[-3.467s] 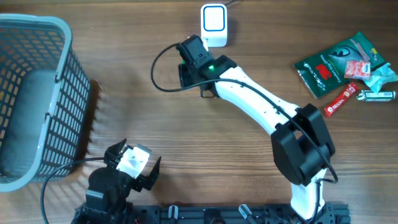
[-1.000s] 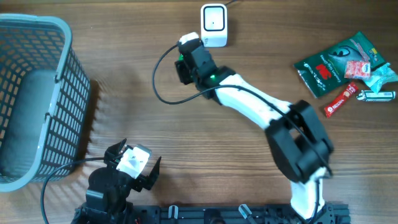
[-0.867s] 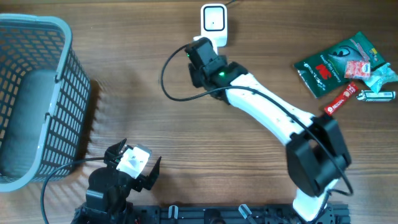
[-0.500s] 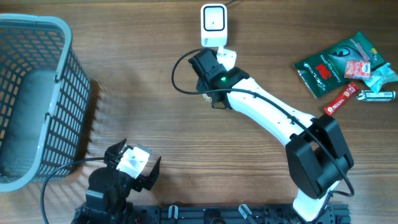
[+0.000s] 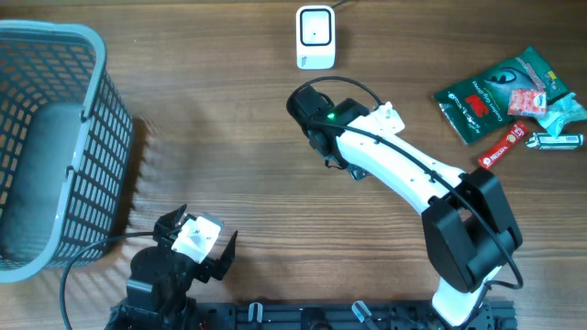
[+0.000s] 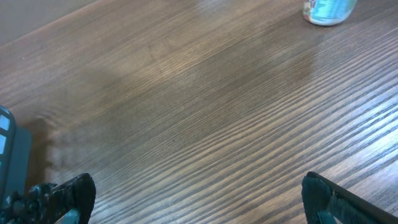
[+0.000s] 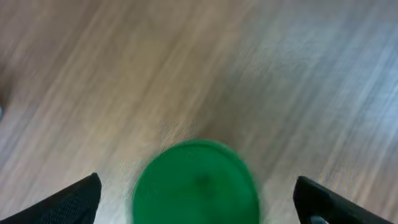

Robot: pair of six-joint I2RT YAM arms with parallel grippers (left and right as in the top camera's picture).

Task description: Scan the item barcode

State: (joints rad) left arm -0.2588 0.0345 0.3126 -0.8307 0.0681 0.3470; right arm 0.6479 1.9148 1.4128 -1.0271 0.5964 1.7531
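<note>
right claw: wide open, pointing straight down a bit past the middle of the surface, not gripping anything

item: round green-topped thing, pretty blurry in the right wrist view. It's directly below the right claw, between the two fingers with a gap on each side. From overhead the arm hides it.

scanner: little white box at 12 o'clock from the right claw, up by the far edge and apart from the claw

left claw: also spread wide open, down at 7 o'clock on the surface, just bare wood between its fingers

basket: grey mesh one over at 9 o'clock

snack packets: small pile at 2 o'clock with a green bag, a red stick and a couple of little ones, well apart from both claws

odd bit: the left wrist view catches a small colourful round thing at the top edge. It's cut off, so I can't tell what it is.
</note>
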